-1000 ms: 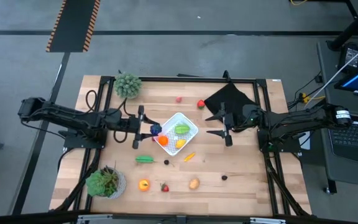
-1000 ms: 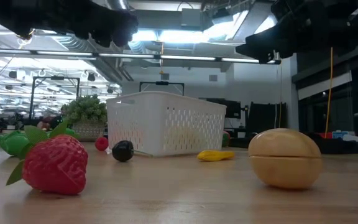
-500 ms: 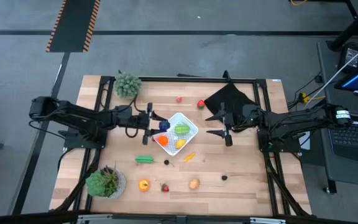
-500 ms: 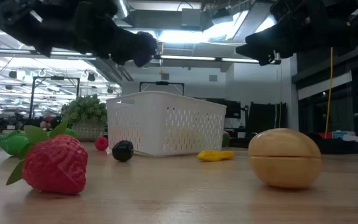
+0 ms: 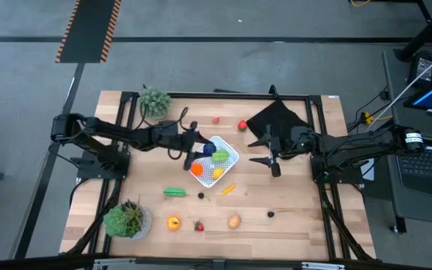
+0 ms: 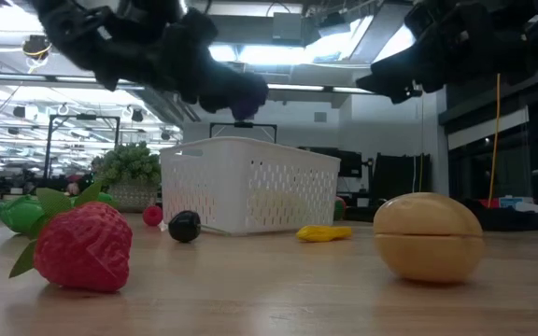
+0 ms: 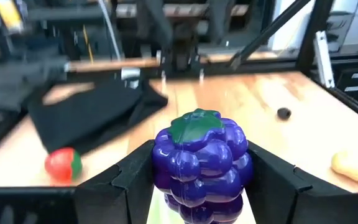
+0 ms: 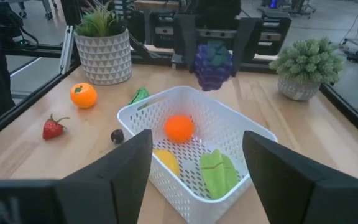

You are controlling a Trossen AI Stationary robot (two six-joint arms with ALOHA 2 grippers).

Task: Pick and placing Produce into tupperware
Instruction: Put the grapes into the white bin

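Over on the left, the left gripper is hanging above the near rim of the tupperware, fingers clamped around a purple grape bunch, presumably lined up for a drop beside the orange and greens already sitting inside. Toward the desk's right edge, the right gripper is waiting beside the black cloth, fingers spread wide and carrying nothing.

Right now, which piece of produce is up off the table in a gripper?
The purple grape bunch: the left gripper holds it in the air above the white tupperware. All other produce lies on the table or in the tupperware.
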